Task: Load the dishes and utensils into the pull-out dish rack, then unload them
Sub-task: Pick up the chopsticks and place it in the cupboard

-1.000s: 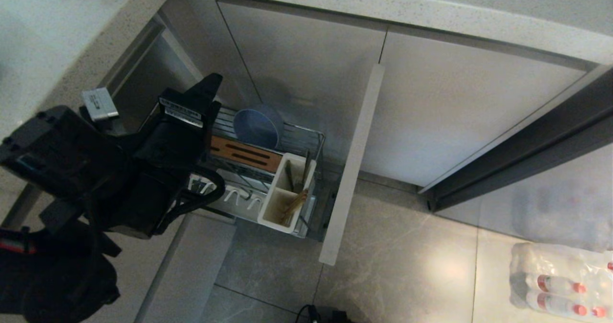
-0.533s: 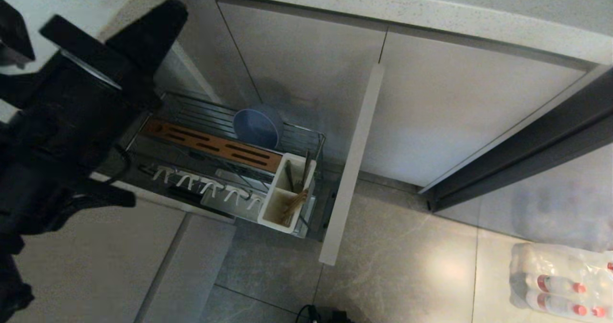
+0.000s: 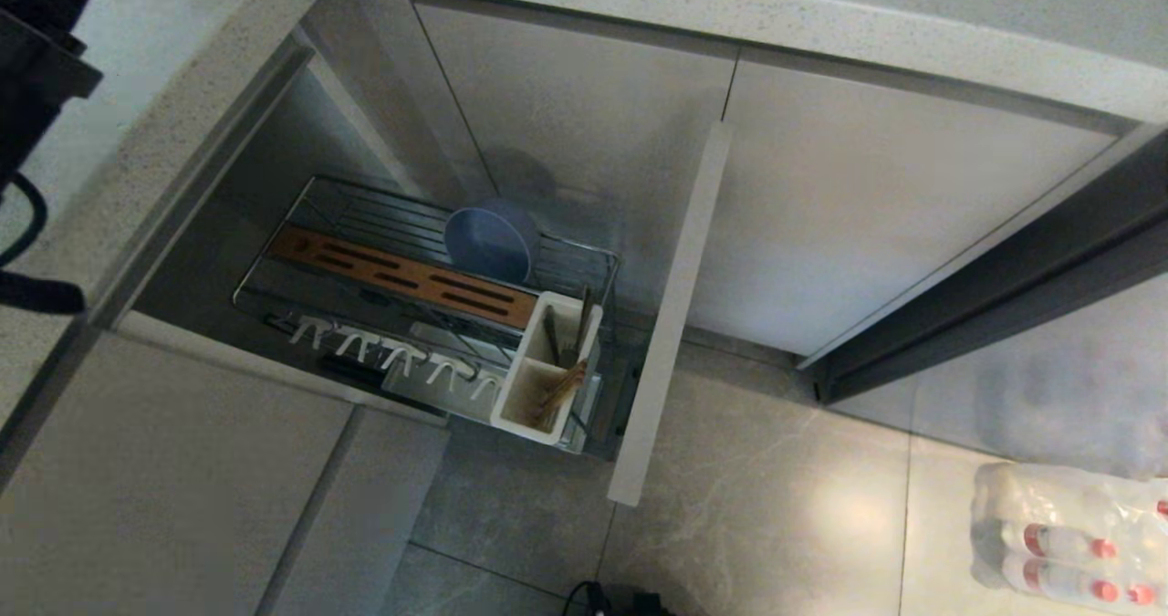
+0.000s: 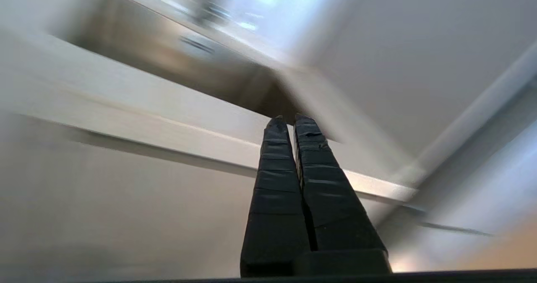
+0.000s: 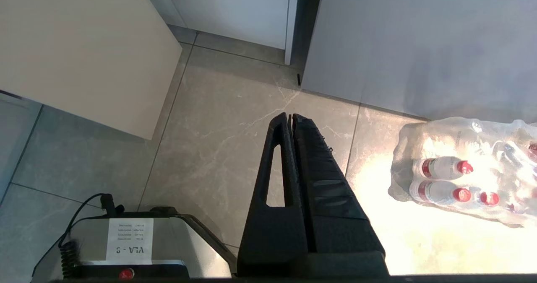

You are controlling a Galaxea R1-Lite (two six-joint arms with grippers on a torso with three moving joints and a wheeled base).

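Under a speckled pale stone countertop (image 3: 748, 23), the chrome wire pull-out dish rack (image 3: 310, 198) stands open, its round dusty-blue bowl (image 3: 491, 242) at 12 o'clock of the white plastic caddy (image 3: 516, 395) with wooden chopsticks (image 3: 561, 388), while left gripper (image 4: 290, 121) and right gripper (image 5: 290, 117) fingers are pressed together, empty.

Head view: high, looking down on pull-out dish rack (image 3: 429, 297) and floor (image 3: 776, 506). Right wrist view: well above floor, sharing bottle pack (image 3: 1068, 534).
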